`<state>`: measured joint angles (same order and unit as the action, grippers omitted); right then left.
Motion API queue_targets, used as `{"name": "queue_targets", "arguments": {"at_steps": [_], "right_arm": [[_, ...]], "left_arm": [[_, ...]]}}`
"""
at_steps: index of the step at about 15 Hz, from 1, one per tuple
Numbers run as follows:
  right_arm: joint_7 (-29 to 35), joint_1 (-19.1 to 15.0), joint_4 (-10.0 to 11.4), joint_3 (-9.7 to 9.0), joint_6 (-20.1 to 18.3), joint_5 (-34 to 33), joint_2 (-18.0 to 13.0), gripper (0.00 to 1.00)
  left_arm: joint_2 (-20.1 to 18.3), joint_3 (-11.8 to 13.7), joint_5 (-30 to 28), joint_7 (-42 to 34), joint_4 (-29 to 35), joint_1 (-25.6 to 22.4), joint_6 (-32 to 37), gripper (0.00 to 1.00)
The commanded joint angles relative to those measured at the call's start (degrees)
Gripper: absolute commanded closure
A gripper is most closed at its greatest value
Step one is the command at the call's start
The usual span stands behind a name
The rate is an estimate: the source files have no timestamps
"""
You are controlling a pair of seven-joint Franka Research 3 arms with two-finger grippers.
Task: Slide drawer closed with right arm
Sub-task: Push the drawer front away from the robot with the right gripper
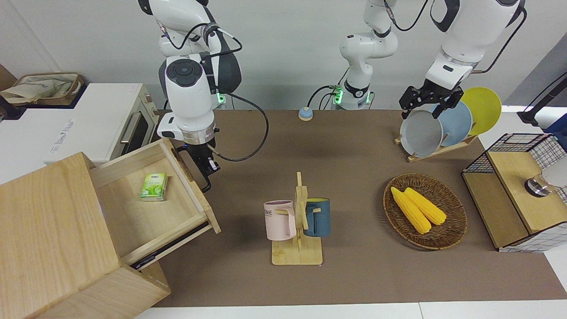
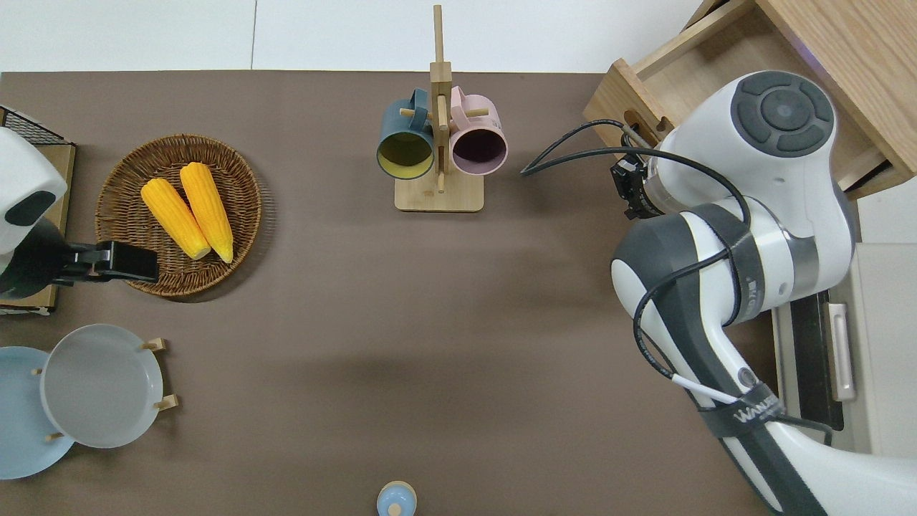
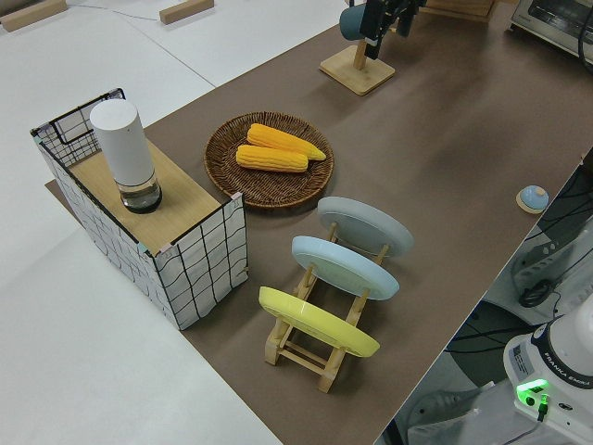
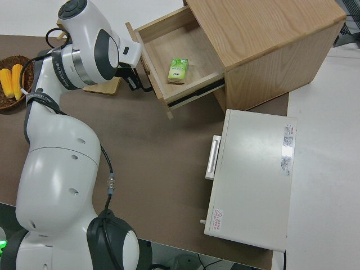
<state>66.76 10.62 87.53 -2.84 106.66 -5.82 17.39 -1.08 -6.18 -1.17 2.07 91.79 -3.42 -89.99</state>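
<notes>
Drawer (image 1: 150,204) sticks half out of the cabinet (image 1: 48,230), green packet (image 1: 153,187) inside. Right tool (image 1: 204,165) at the drawer's handle (image 1: 195,170); grip state unclear. Risk: off-centre push skews and jams the drawer. Left arm parked.

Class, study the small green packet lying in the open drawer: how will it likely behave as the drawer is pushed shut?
The green packet lies flat, so it probably won't tip or roll. It looks small and light, so it may slide on the drawer's smooth wooden floor. The right gripper is at the black handle, well clear of it.
</notes>
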Motion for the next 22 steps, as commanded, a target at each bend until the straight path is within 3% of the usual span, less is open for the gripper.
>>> {"name": "queue_targets", "arguments": {"at_steps": [1,7,14,22], "right_arm": [[-3.38,-1.3,-2.46,0.73,0.56,-1.83,1.85,1.0],[-6.19,-3.15,-3.95,2.31,2.59,-1.74,2.82,1.0],[-9.18,-5.61,-5.09,2.76,4.69,-1.66,3.78,1.0],[-11.74,-9.92,-7.81,2.58,7.59,-1.48,6.07,1.0]], "left_arm": [[-0.59,0.03,0.73,-0.23,-0.04,-0.09,0.69,0.0],[-0.59,0.03,0.73,-0.23,-0.04,-0.09,0.69,0.0],[-0.59,0.03,0.73,-0.23,-0.04,-0.09,0.69,0.0],[-0.59,0.03,0.73,-0.23,-0.04,-0.09,0.69,0.0]]}}
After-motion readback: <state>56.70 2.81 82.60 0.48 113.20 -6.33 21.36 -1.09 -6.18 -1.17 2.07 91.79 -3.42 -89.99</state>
